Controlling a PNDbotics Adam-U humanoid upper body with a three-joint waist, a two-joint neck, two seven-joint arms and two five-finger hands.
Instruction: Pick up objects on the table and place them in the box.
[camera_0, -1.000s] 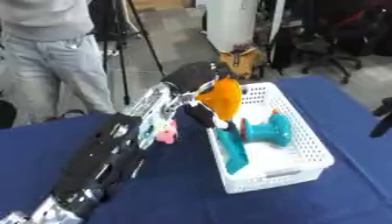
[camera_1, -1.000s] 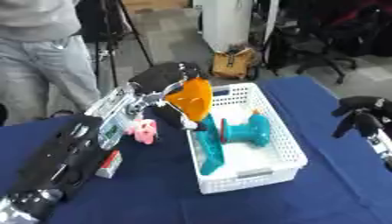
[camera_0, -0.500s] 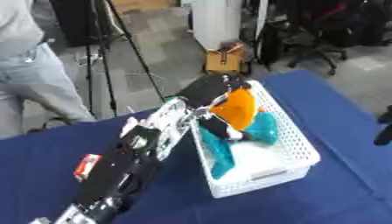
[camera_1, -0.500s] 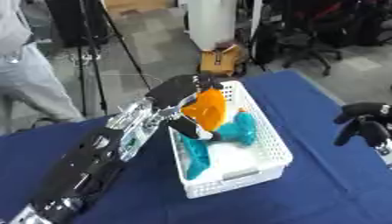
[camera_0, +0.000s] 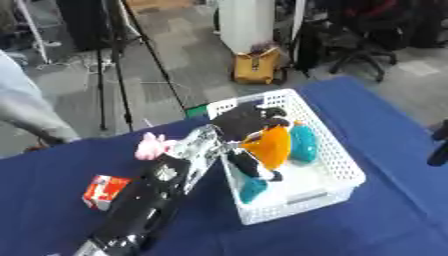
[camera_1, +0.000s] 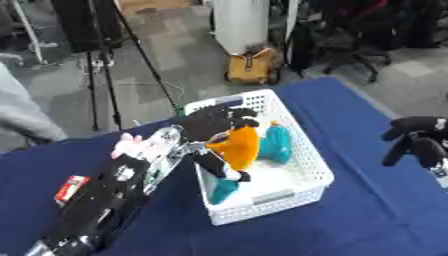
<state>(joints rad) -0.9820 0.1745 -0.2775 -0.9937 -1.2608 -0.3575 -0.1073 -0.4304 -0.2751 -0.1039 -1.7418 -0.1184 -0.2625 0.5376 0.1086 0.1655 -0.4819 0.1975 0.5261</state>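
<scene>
Since the earlier frames the left hand has carried the orange object further over the white basket and lower into it. Left eye view: the hand's fingers are curled round the orange object's upper end; the object hangs inside the basket, long axis near upright, narrow end down and slightly toward the robot. A teal object lies just beside it in the basket, long axis running away from the robot. A pink toy and a small red box sit on the blue bench, left of the arm. Right eye view: the right hand hovers at the right edge, well apart from the basket, fingers curled, holding nothing.
</scene>
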